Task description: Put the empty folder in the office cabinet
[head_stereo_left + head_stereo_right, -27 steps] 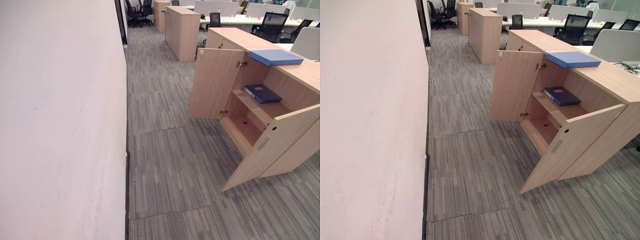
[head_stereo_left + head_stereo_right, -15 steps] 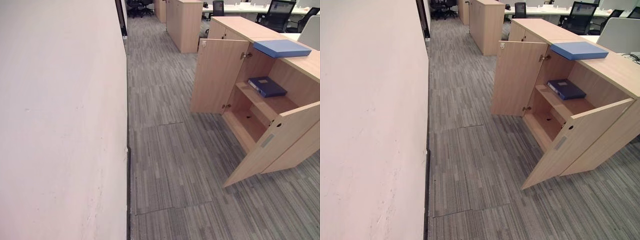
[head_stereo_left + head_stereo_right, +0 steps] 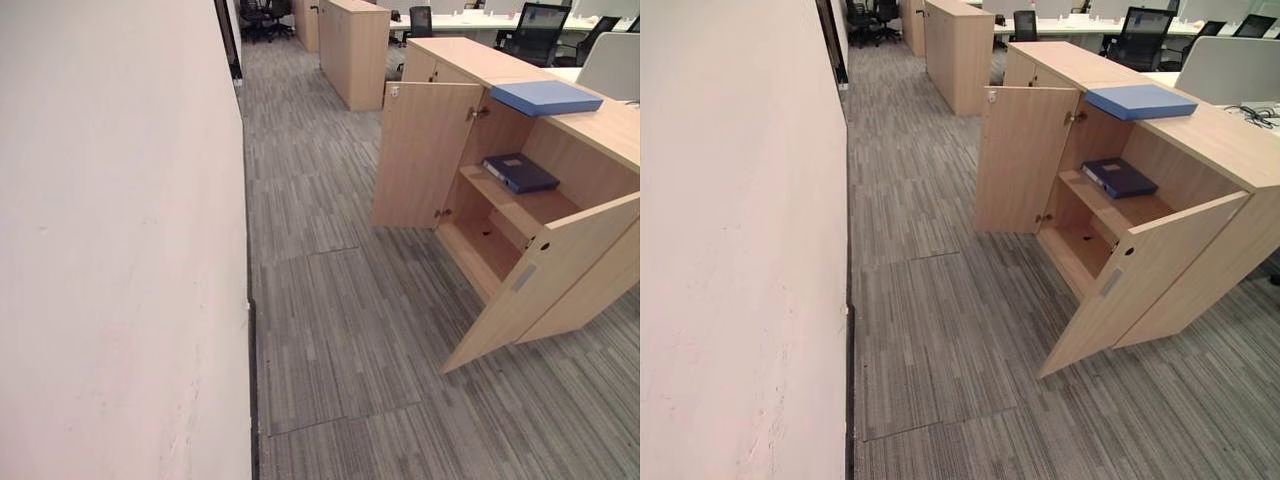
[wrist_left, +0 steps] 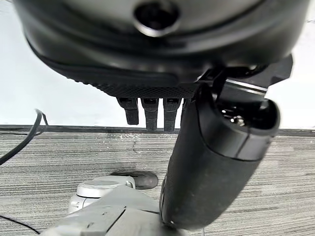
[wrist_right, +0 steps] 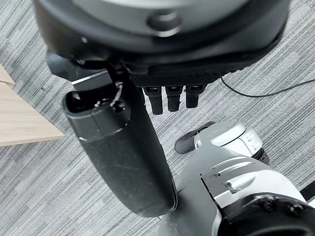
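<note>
Light-blue board covers the empty folder (image 3: 546,97), which lies flat on the top of the office cabinet (image 3: 610,135), at the front edge above the open compartment. A dark-blue binder (image 3: 520,172) rests on the upper shelf (image 3: 505,205); both doors (image 3: 418,155) stand open. The folder is judged light, stiff and smooth; the overhanging front edge is recommended for gripping. The left hand (image 4: 206,162) and right hand (image 5: 123,147) hang relaxed, fingers straight, holding nothing.

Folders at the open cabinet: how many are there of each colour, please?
Light blue folder, on the cabinet top: 1
Dark blue folder, on the upper shelf inside: 1
Total: 2
</note>
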